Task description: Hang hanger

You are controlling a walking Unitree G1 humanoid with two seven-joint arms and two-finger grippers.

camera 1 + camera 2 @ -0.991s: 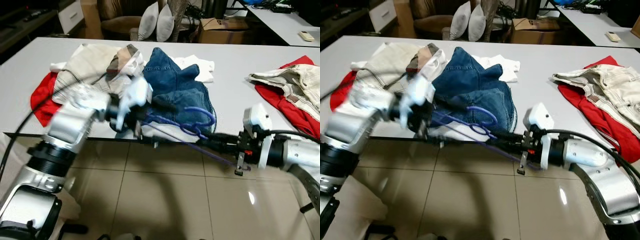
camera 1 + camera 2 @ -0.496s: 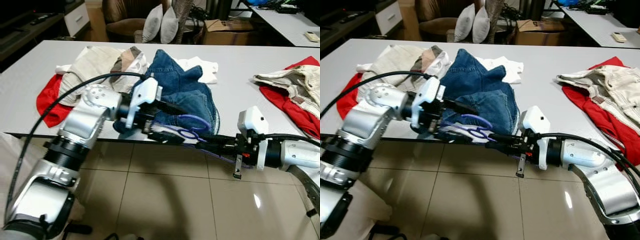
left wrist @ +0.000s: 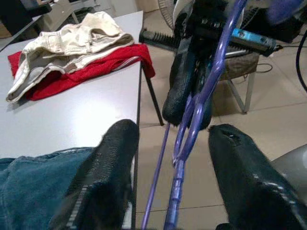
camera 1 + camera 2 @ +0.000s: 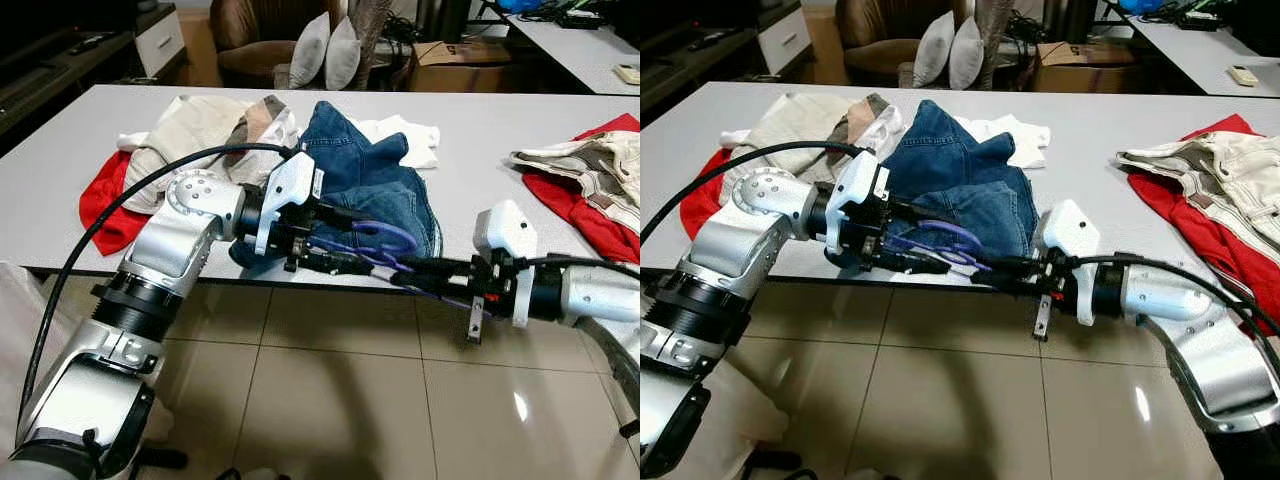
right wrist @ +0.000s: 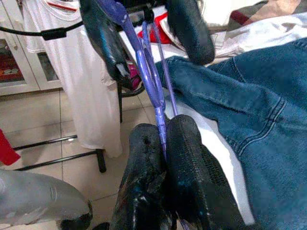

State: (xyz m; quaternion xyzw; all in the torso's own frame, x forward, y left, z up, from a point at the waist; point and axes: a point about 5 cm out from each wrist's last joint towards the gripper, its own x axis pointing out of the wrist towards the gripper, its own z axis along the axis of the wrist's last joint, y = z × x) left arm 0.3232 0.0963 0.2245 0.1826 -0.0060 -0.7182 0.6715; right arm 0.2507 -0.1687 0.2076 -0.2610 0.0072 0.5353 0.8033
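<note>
My right pincer [image 5: 162, 143] is pressed shut on the purple hanger [image 4: 385, 245], clamping one thin bar of it between both pads, and it holds the hanger out in the air just off the near edge of the grey table [image 4: 470, 140], in front of the blue jeans [image 4: 365, 180]. My left pincer [image 3: 175, 143] faces it with its two fingers [image 3: 108, 167] spread wide, one on each side of the hanger's bars and not yet touching them. I judge this hanger to be light, thin wire or plastic: springy rather than stiff, and smooth enough to swivel in a grip taken on one bar alone. Where two bars run close together looks to me the safer hold, since pinching both at once should stop it turning. The hook [image 4: 395, 235] lies up toward the jeans and must stay free for hanging, so I would grip lower down.
</note>
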